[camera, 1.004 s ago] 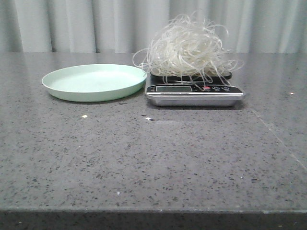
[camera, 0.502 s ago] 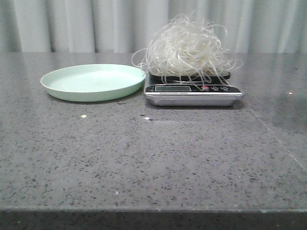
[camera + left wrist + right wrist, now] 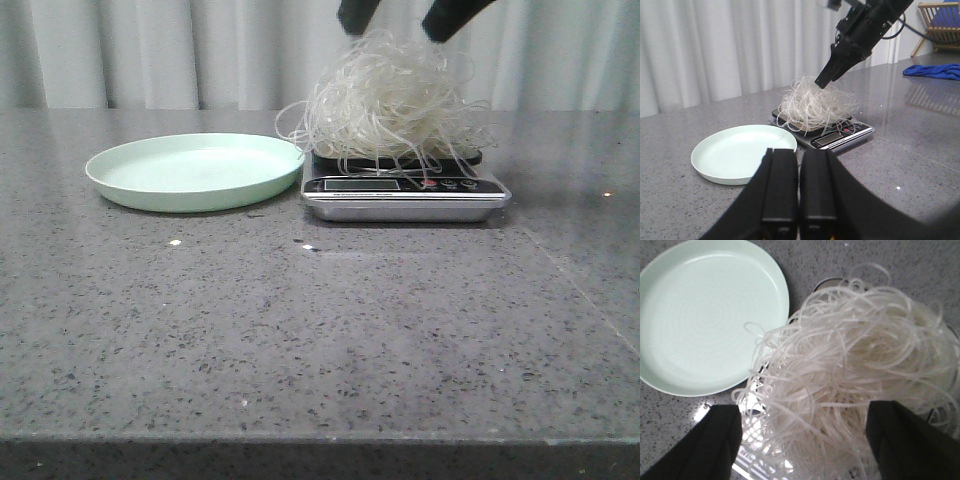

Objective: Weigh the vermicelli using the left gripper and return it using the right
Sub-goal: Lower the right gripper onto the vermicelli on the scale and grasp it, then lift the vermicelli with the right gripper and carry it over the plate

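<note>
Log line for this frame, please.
phase: return pickup | vermicelli: on scale | right gripper: open above it | left gripper: shut, clear | plate: empty

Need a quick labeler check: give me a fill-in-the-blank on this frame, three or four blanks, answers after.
1. The vermicelli sits on the ____.
2. The pale green plate holds ____.
3. The right gripper, directly above the noodles, has its jaws ____.
4. The left gripper, away from the noodles, has its jaws ____.

Missing words: scale; nothing; open; shut
</note>
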